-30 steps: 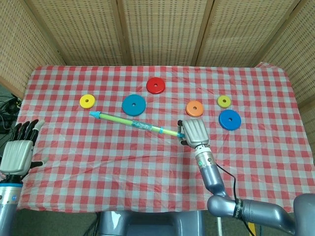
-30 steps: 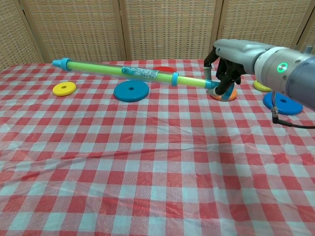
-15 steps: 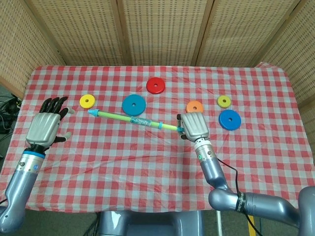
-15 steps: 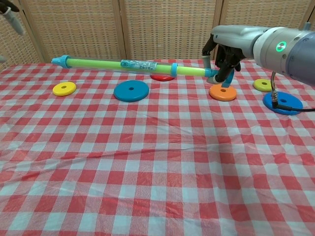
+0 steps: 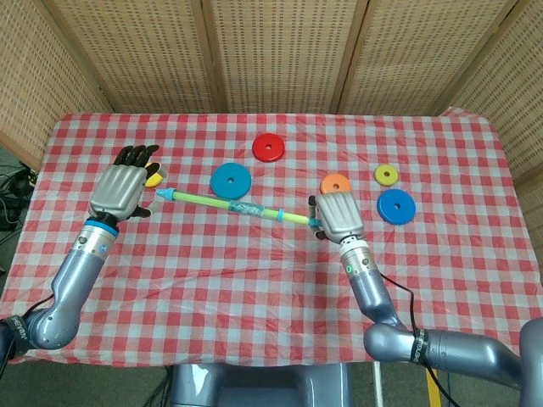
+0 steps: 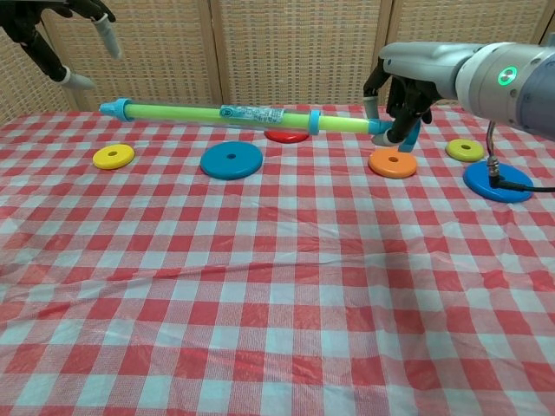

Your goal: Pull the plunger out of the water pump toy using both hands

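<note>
The counter (image 5: 254, 271), under a red checked cloth, is bare along its near side. Further back, the right robot hand (image 5: 338, 215) is clamped on the right end of the water pump toy (image 5: 233, 206), holding it lifted clear of the cloth and roughly level. The toy's blue tip points left, close to the left robot hand (image 5: 121, 188), which hovers with fingers spread apart, holding nothing. Beyond lie discs: a yellow disc (image 6: 114, 156) far left, a blue disc (image 5: 231, 181) under the toy, an orange disc (image 5: 335, 183), a small yellow disc (image 5: 387, 175), a second blue disc (image 5: 395, 206), and farthest, a red disc (image 5: 268, 147).
</note>
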